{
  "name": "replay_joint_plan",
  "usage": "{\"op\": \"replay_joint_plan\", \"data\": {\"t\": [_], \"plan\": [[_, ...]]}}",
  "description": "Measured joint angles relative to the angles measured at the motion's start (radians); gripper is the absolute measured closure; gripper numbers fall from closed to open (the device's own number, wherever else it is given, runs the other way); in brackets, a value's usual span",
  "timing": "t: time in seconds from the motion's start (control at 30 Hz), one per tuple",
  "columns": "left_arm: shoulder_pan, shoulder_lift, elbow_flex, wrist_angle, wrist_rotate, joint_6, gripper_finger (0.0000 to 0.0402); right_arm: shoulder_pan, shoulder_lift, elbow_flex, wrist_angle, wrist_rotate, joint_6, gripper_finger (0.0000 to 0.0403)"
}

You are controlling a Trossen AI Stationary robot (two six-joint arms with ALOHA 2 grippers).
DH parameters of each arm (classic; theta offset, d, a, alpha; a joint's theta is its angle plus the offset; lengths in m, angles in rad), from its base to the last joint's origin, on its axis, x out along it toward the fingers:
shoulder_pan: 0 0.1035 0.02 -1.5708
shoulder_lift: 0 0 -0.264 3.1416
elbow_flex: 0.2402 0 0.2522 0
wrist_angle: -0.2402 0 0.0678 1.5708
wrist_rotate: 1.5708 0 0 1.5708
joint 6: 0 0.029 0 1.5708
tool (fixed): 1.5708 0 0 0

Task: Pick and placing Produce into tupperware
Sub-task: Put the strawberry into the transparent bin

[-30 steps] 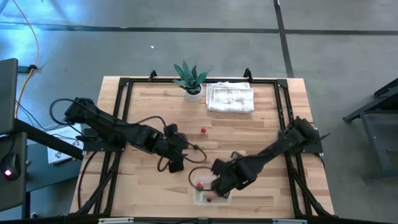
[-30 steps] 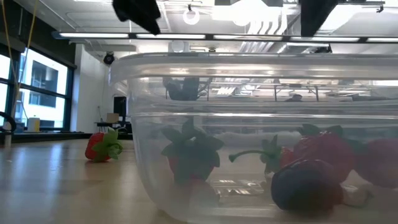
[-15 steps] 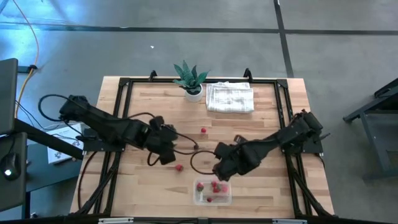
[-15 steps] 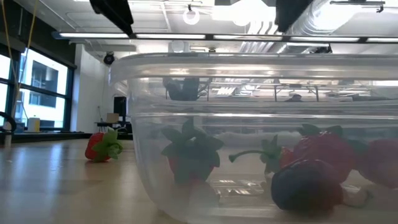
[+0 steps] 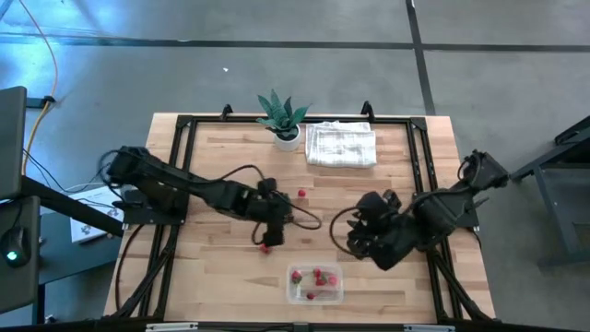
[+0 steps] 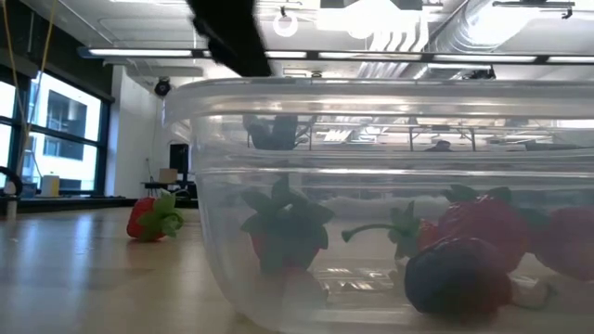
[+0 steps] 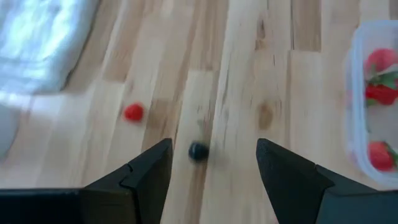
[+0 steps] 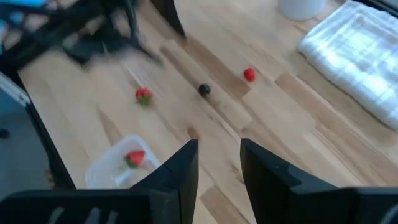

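The clear tupperware (image 5: 314, 284) sits at the near edge of the table (image 5: 212, 277), unmoved since a second ago. It holds several red strawberries (image 5: 320, 276); the low view also shows a dark berry (image 6: 459, 274) against its near wall.

The right gripper (image 5: 355, 242) has withdrawn. A second ago it hung directly over the container; it is now well apart from it, pulled back toward the right side of the table. Its fingers (image 8: 180, 171) stand apart with nothing between them.

The left gripper (image 5: 270, 236) has moved toward the table centre compared with half a second ago. Its fingers (image 7: 149, 171) are spread and empty. One loose strawberry (image 5: 265, 247) lies on the wood just beside this gripper, on the container side, in the same spot as half a second ago. The low view shows this strawberry (image 6: 153, 218) resting on the table, apart from the container wall.

In the left wrist view a small dark berry (image 7: 198, 151) lies on the wood just ahead of the open jaws, roughly in line with the gap. A small red piece (image 7: 133, 112) lies farther ahead and to one side; in the high view it (image 5: 301, 194) has not shifted.

At the far edge, the folded white cloth (image 5: 340, 145) and the potted plant (image 5: 283, 118) are unchanged.
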Motion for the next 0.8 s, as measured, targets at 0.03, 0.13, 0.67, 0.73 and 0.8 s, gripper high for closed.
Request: {"op": "replay_joint_plan", "data": {"t": [0.03,0.13,0.67,0.73,0.8], "plan": [[0.013,0.022,0.000,0.023,0.010,0.032,0.0179,0.006,-0.007,0.000,-0.001,0.011,0.014,0.0292],[0.041,0.095,0.003,0.121,0.066,0.124,0.0179,0.023,-0.015,0.000,-0.019,0.020,0.041,0.0292],[0.085,0.336,0.000,0.136,0.117,0.281,0.0179,0.022,-0.016,0.000,-0.013,0.021,0.044,0.0292],[0.085,0.340,-0.003,0.131,0.116,0.283,0.0179,0.022,-0.016,0.000,-0.022,0.021,0.044,0.0292],[0.085,0.357,0.001,0.175,0.114,0.283,0.0179,0.022,-0.015,0.000,-0.024,0.021,0.044,0.0292]]}}
